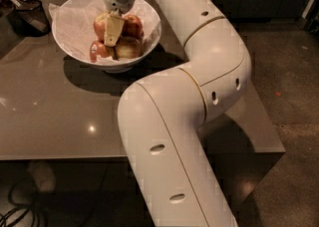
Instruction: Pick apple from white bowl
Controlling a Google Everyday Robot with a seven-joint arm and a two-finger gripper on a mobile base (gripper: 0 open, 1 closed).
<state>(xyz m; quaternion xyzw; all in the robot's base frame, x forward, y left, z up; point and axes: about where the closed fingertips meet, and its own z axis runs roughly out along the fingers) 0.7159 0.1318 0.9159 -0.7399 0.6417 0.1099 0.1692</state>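
Inside the white bowl (67,37): grasp step, gripper (113,29) down among the fruit.
Gripper sits against the apple (100,26), which lies mid-bowl toward the back, on top of the pile; can't tell if it's clenched or released. Apple not lifted yet, I'd say. Next move calls for a straight vertical pull clear of the bowl's rim, so the smaller apples (128,47) and paper lining (75,19) don't drag. Apple: biggest in the bowl, round, yellow-green with red-orange blush, partly hidden by the gripper. Bowl sits on the grey surface (60,106).
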